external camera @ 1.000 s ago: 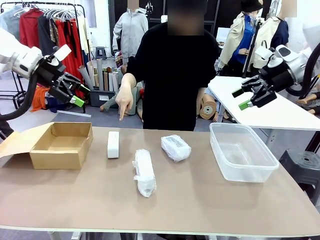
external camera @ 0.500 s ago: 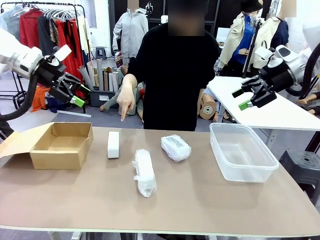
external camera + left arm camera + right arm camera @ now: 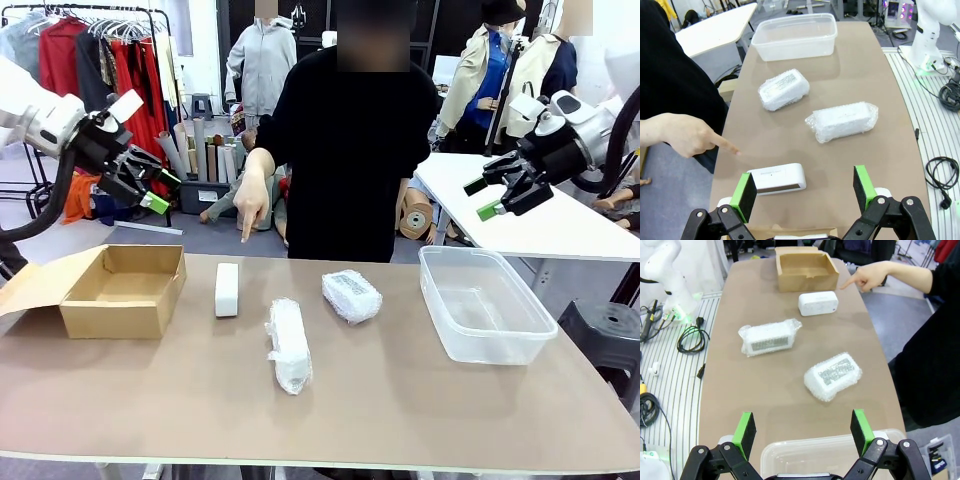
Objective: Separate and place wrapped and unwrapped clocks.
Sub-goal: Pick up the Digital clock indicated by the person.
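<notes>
Three clocks lie on the brown table. The bare white rounded block sits left of centre. A long bundle in crinkly film lies nearer me, and a squat wrapped bundle lies to its right. The person's hand points a finger down toward the bare block. My left gripper hangs open high above the cardboard box. My right gripper hangs open above the plastic tub, holding nothing.
An open cardboard box stands at the table's left end. A clear plastic tub stands at the right end. Behind the right arm is a white side table. Cables lie on the slatted metal platform beside the table.
</notes>
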You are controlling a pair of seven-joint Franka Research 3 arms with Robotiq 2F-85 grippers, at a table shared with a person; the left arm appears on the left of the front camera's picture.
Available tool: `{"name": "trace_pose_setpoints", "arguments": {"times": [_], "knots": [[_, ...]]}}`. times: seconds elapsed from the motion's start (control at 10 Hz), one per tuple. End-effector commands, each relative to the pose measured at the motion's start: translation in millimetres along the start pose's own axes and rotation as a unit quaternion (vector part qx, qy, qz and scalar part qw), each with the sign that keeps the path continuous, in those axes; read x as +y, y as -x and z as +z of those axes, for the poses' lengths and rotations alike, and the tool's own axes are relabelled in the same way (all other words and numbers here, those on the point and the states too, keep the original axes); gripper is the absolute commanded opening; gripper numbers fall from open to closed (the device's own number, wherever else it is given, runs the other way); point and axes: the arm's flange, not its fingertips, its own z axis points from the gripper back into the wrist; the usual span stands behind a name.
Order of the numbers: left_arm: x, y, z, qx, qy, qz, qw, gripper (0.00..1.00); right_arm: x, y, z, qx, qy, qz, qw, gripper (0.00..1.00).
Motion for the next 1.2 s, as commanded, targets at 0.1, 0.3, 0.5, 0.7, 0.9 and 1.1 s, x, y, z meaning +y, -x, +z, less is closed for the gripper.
{"name": "trace_pose_setpoints", "arguments": {"times": [0.1,0.3,0.5,0.7,0.9,1.1], "knots": [[-1.4,-0.6,0.7,0.001,-0.002,0.0,1.0,1.0,12.1,-10.0,-9.5,-0.001,0.001,-0.004,1.0,1.0],[-1.4,-0.6,0.7,0.001,-0.002,0.0,1.0,1.0,25.0,-46.9,-25.6,0.029,0.019,-0.042,0.999,1.0],[-1.4,-0.6,0.7,0.001,-0.002,0.0,1.0,1.0,39.0,-85.5,-46.6,0.095,0.047,-0.119,0.987,1.0],[-1.4,-0.6,0.7,0.001,-0.002,0.0,1.0,1.0,46.3,-116.0,-65.8,0.171,0.076,-0.161,0.969,1.0],[-1.4,-0.6,0.7,0.001,-0.002,0.0,1.0,1.0,52.6,-148.9,-96.7,0.245,0.085,-0.19,0.947,1.0],[-1.4,-0.6,0.7,0.001,-0.002,0.0,1.0,1.0,50.3,-168.7,-127.1,0.259,0.08,-0.223,0.936,1.0]]}}
